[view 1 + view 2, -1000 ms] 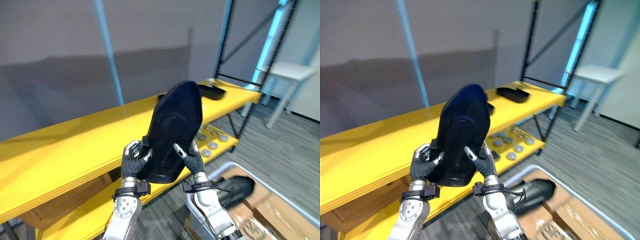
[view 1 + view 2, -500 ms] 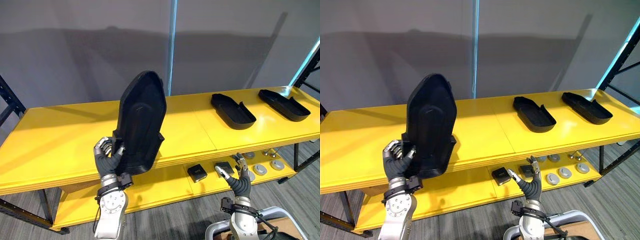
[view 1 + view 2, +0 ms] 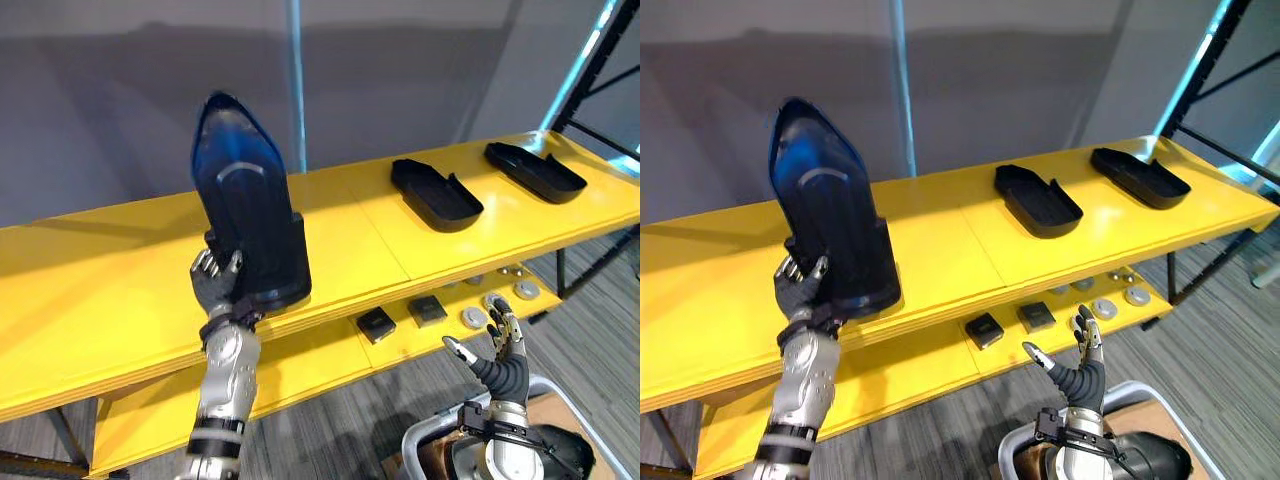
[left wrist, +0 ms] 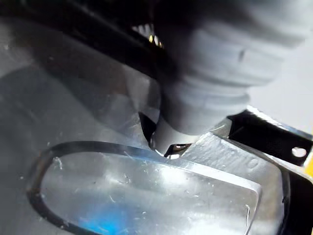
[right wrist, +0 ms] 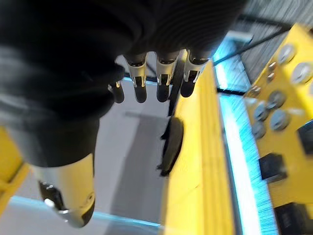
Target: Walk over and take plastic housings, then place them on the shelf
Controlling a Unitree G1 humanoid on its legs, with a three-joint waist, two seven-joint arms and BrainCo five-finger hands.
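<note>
Item: housing (image 3: 245,210), black plastic, long and tapered, glossy. Position: upright, narrow end up, broad foot at the front edge of the shelf (image 3: 100,270), left of the middle; whether the foot already bears on the yellow board or hangs just clear of it cannot be told. Held by: left hand (image 3: 213,283), fingers and thumb curled round the foot from the near side, arm reaching up from below. The low grip appears to leave the length of the piece free to be tipped back onto the board. Stage, as judged: arrival at the shelf, laying-down not yet done. Companion pieces: second housing (image 3: 435,195) and third housing (image 3: 535,170), both flat on the same board, hollow side up, well apart from each other and to the right (a likely pattern for how this one should lie, with bare board to spare on the left). Right hand (image 3: 503,365): low, in front of the lower board (image 3: 320,355), fingers (image 5: 141,85) straight and spread, carrying nothing, probably kept clear so that the left arm can work alone. Also on the lower board: two small black blocks (image 3: 376,324) and several grey discs (image 3: 475,319), not part of the job. Risk: a tall piece gripped only at its foot could topple forward off the edge.
</note>
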